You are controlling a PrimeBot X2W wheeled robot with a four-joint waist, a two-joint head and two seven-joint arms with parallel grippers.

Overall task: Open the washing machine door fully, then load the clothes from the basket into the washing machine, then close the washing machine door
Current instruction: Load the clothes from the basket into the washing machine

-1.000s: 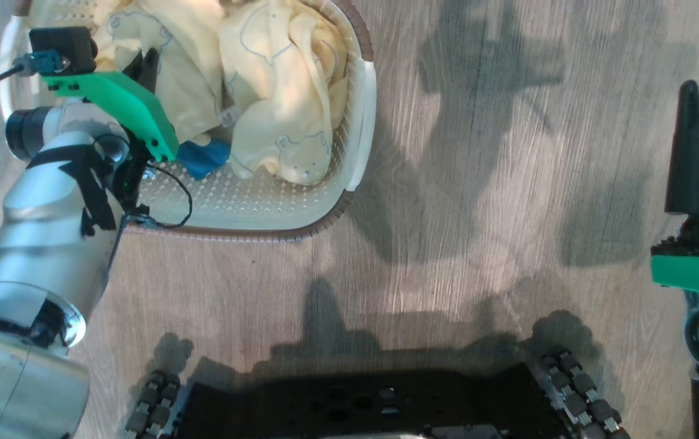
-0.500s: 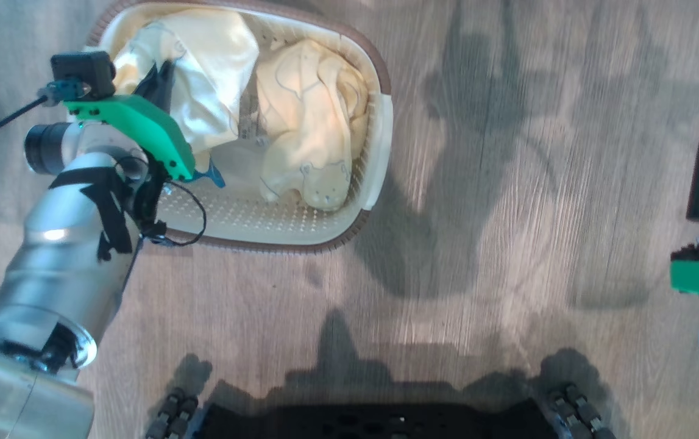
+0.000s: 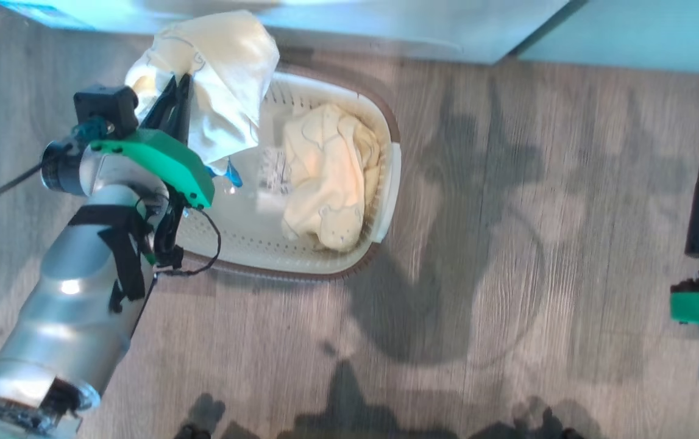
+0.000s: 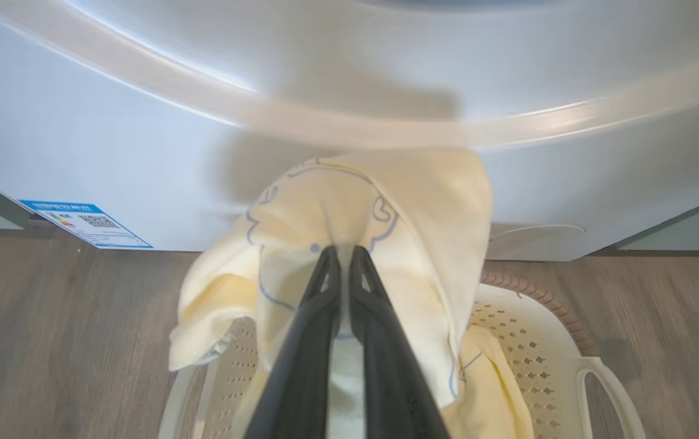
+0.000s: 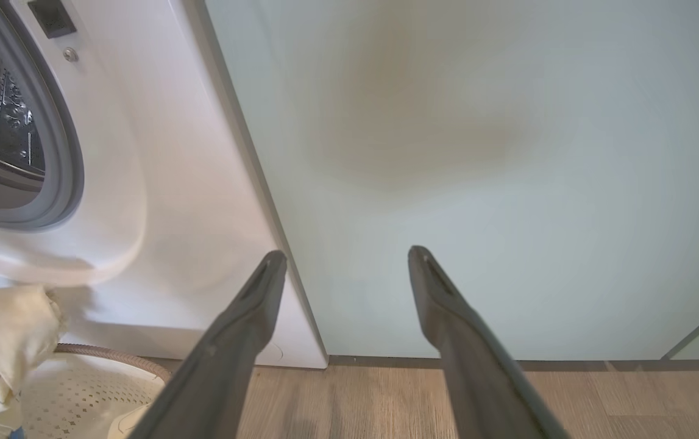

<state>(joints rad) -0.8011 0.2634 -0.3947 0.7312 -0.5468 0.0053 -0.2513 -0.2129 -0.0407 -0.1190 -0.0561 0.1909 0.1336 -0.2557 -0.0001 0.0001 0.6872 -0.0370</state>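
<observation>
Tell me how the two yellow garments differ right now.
The held garment hangs pinched in the shut left claw, above the basket; the resting garment lies inside it, untouched. The held garment drapes downward in folds; the resting garment sits bunched in a heap. Both are pale yellow with outlined bear drawings.

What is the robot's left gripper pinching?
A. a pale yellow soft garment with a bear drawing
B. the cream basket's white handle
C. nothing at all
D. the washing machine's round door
A: the left gripper is shut on the pale yellow soft garment with blue bear outlines, held up over the cream perforated plastic basket.
</observation>
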